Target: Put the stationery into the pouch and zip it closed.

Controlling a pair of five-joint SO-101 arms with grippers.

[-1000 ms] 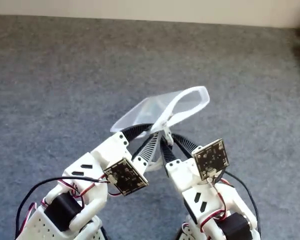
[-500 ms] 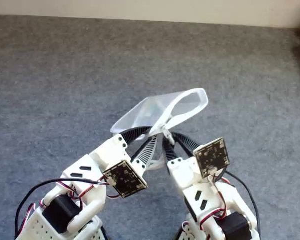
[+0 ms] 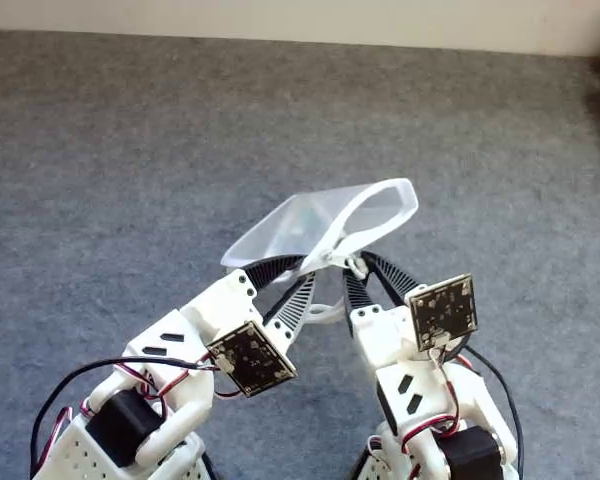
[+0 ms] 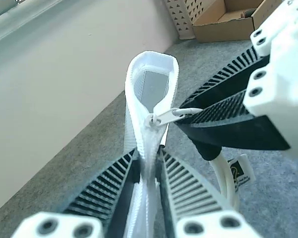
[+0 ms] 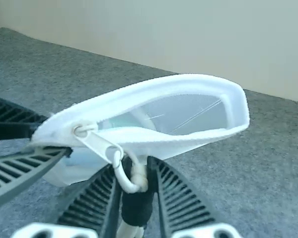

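Your left hand (image 4: 148,157) clamps the zipped end of the pouch (image 3: 325,225), held over the bench (image 3: 100,150); your right hand (image 5: 134,171) pinches the zip pull (image 5: 102,144) by its cord. Most of the mouth gapes open; the zipping looks barely begun.

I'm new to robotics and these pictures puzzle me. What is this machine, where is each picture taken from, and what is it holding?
These are two small robot arms side by side, each ending in a two-fingered gripper. One picture looks down from a fixed camera above the table. The other two come from cameras on the arms' wrists, so each shows its own black fingers up close. The surface is grey carpet. Between the arms is a see-through white pouch. The left gripper pinches the pouch's zipped end. The right gripper grips the zip pull. The pouch's far end gapes open.
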